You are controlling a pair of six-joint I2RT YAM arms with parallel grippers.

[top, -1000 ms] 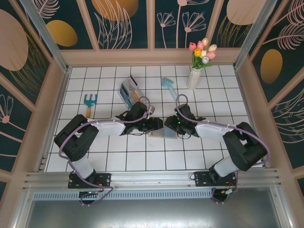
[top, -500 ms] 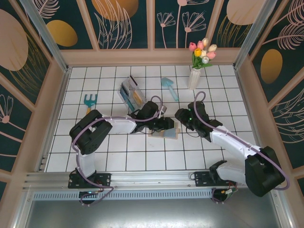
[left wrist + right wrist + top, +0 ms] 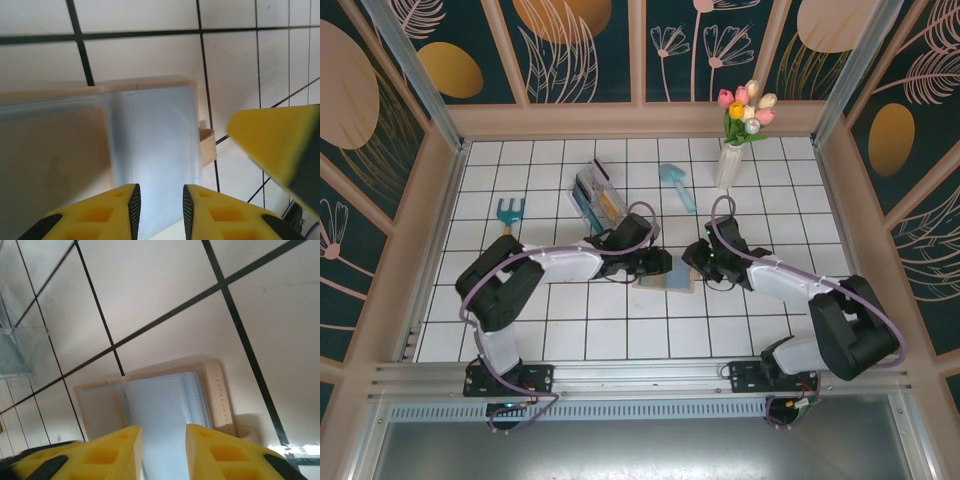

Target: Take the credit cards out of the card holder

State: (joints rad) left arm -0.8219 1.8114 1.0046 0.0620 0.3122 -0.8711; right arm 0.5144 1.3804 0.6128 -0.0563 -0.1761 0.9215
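No text, label, brand, number or sign can be read in any view; the card holder point(image 3: 150, 140) has only plain surfaces.

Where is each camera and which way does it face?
Top external: above and behind the bases, looking down at the tiled table; both arms, left tool, right tool.
Left wrist: on the left arm, looking down past its yellow fingers at the open card holder; a right tool finger at right.
Right wrist: on the right arm, same downward look, yellow fingers at bottom, clear rack at left.
Shared: both wrist views frame the card holder.
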